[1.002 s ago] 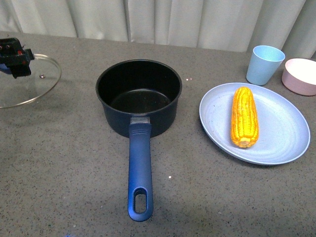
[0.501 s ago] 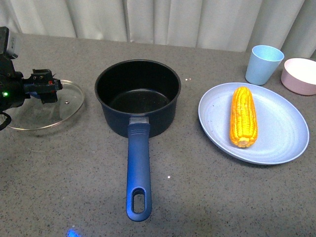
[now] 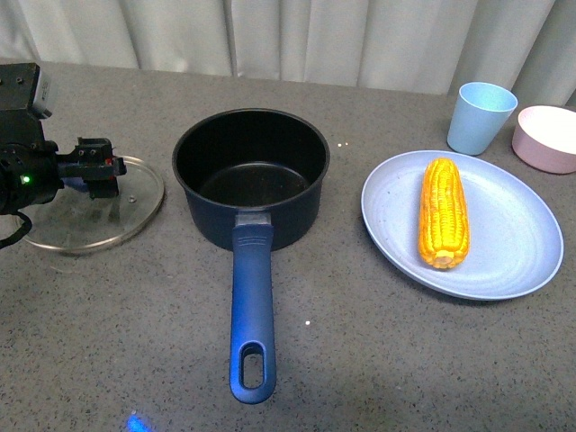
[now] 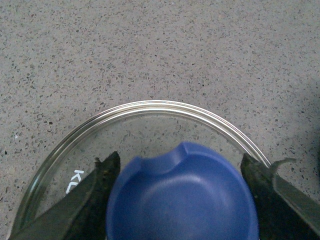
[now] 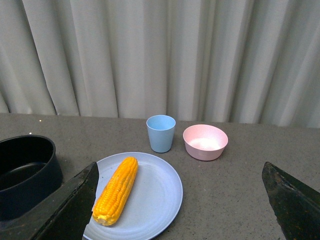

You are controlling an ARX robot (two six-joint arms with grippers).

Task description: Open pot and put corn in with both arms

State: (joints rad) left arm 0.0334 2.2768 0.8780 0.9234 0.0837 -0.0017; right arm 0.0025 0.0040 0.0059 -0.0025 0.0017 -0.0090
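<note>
The dark navy pot (image 3: 252, 175) stands open in the middle of the table, its long blue handle (image 3: 253, 315) pointing toward me. Left of it my left gripper (image 3: 97, 176) is opening around the blue knob (image 4: 182, 197) of the glass pot lid (image 3: 94, 216), which sits low over the table. The yellow corn (image 3: 444, 213) lies on a light blue plate (image 3: 513, 252) to the right of the pot. In the right wrist view the corn (image 5: 116, 189) lies ahead of my open right gripper (image 5: 182, 202), which holds nothing and is out of the front view.
A light blue cup (image 3: 483, 117) and a small pink bowl (image 3: 546, 137) stand behind the plate at the back right. A pale curtain hangs along the table's far edge.
My left gripper has carried the lid rightward, closer to the pot, and lowered it toward the table. Pot, corn and plate have not moved.
</note>
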